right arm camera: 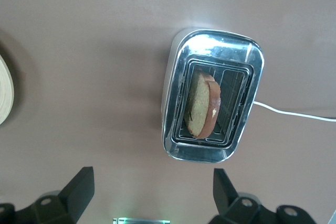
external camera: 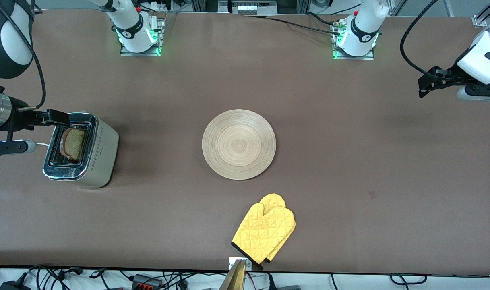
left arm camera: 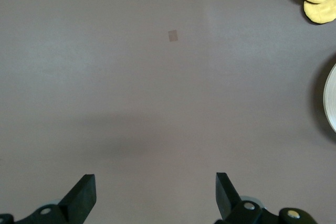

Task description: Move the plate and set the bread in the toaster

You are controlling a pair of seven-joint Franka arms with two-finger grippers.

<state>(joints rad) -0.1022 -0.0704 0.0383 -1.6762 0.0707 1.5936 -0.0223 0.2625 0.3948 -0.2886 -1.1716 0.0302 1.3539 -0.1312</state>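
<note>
1. The toaster (external camera: 81, 150) stands at mid-left of the front frame, the bread (external camera: 73, 143) leaning in one slot, its top showing above the chrome.
2. The plate (external camera: 238, 144) lies bare at frame centre, well apart from the toaster.
3. A yellow oven mitt (external camera: 265, 227) lies at the lower centre edge, nearer the camera than the plate.
4. The right gripper (external camera: 61, 117) hangs over the toaster's upper edge, jaws spread wide, holding nothing.
5. The left gripper (external camera: 424, 86) waits at upper right over bare table (external camera: 349, 161), jaws wide, empty.
6. A white cord (right arm camera: 294, 113) trails from the toaster.
</note>
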